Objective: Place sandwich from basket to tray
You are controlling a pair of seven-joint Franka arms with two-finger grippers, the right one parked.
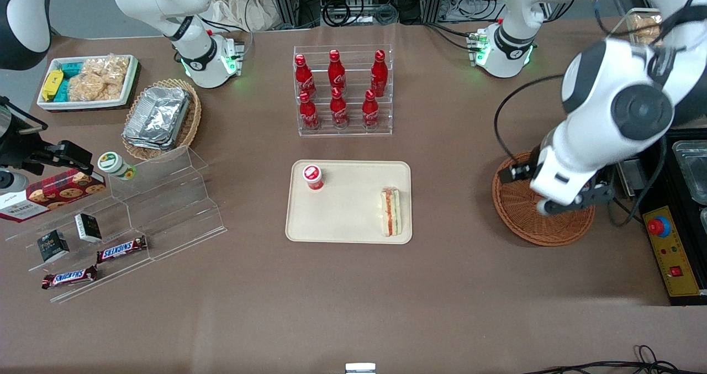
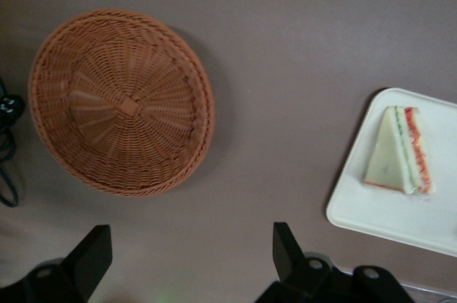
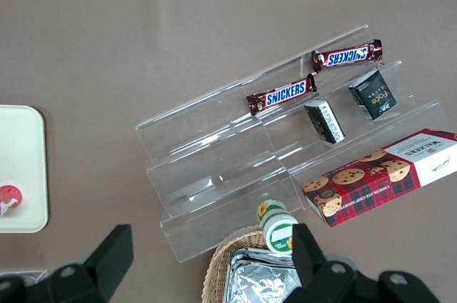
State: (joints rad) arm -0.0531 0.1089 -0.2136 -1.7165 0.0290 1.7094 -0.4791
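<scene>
The sandwich (image 1: 390, 212) lies on the beige tray (image 1: 348, 219), at the tray's end toward the working arm. It also shows in the left wrist view (image 2: 400, 153), on the tray's corner (image 2: 371, 214). The reddish-brown basket (image 1: 530, 219) sits toward the working arm's end of the table, partly covered by the arm. In the left wrist view the basket (image 2: 121, 103) is empty. My left gripper (image 1: 563, 189) hangs above the basket, well off the table. In its own view the gripper (image 2: 189, 235) is open and empty, over bare table between basket and tray.
A red-capped cup (image 1: 312, 176) stands on the tray. A clear rack of red bottles (image 1: 342, 89) stands farther from the camera than the tray. A yellow control box (image 1: 671, 252) lies beside the basket. An acrylic step stand (image 1: 138, 208) with snacks sits toward the parked arm's end.
</scene>
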